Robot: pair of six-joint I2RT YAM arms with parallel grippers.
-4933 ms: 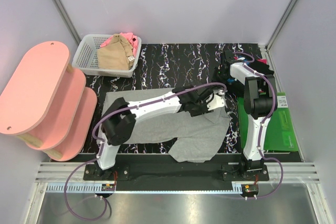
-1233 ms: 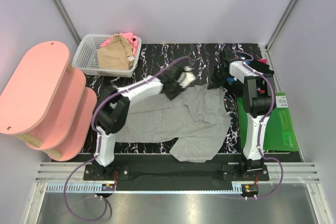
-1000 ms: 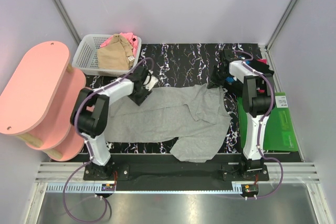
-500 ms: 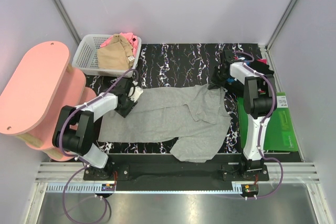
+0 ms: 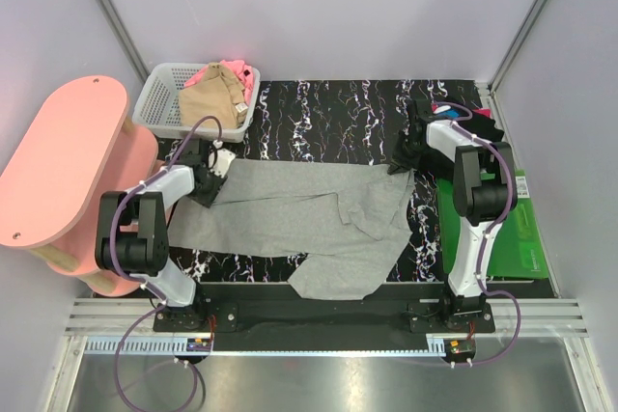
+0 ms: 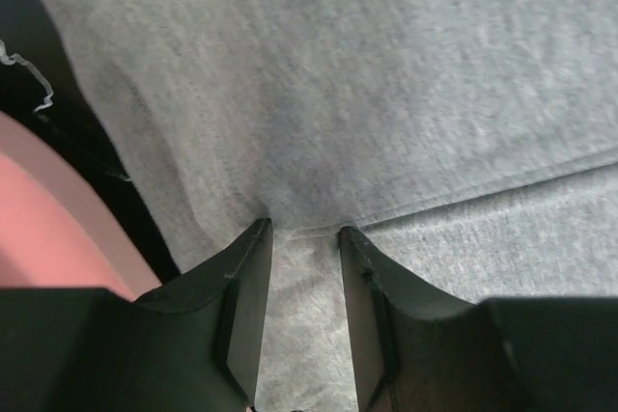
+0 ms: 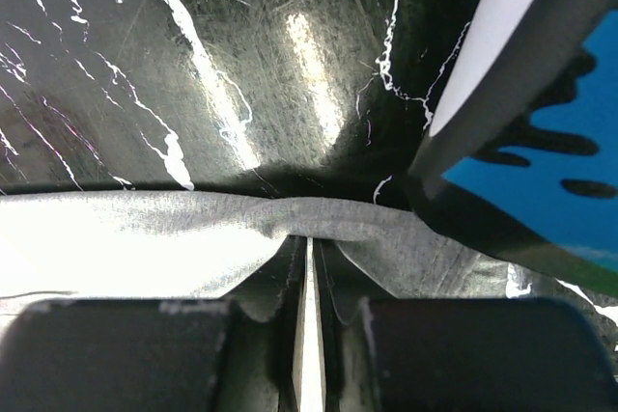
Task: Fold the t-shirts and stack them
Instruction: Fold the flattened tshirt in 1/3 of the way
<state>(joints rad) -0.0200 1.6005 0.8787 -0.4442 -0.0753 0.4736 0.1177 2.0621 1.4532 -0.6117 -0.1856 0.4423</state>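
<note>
The large light-grey t-shirt [image 5: 309,214] lies spread across the black marbled table [image 5: 328,113], its far edge straight. My left gripper [image 5: 209,174] is partly open over its left side; in the left wrist view grey cloth [image 6: 386,94] fills the narrow gap between the fingers [image 6: 304,231]. My right gripper [image 5: 404,159] is shut on the far right corner; in its wrist view the jaws [image 7: 309,236] pinch the shirt's edge [image 7: 145,238]. The tan t-shirt [image 5: 210,103] and pink t-shirt [image 5: 232,72] lie in the basket. The black printed t-shirt [image 5: 456,108] lies far right.
A white lattice basket [image 5: 159,103] stands at the far left. A pink tiered shelf [image 5: 63,171] borders the left edge of the table. A green board [image 5: 517,233] lies on the right, beside the right arm. The blue print [image 7: 599,142] shows close to the right gripper.
My left gripper swept from the shirt's right side across to its left side, pulling the cloth out flat. The shirt's lower flap shifted left. The right gripper stayed put.
</note>
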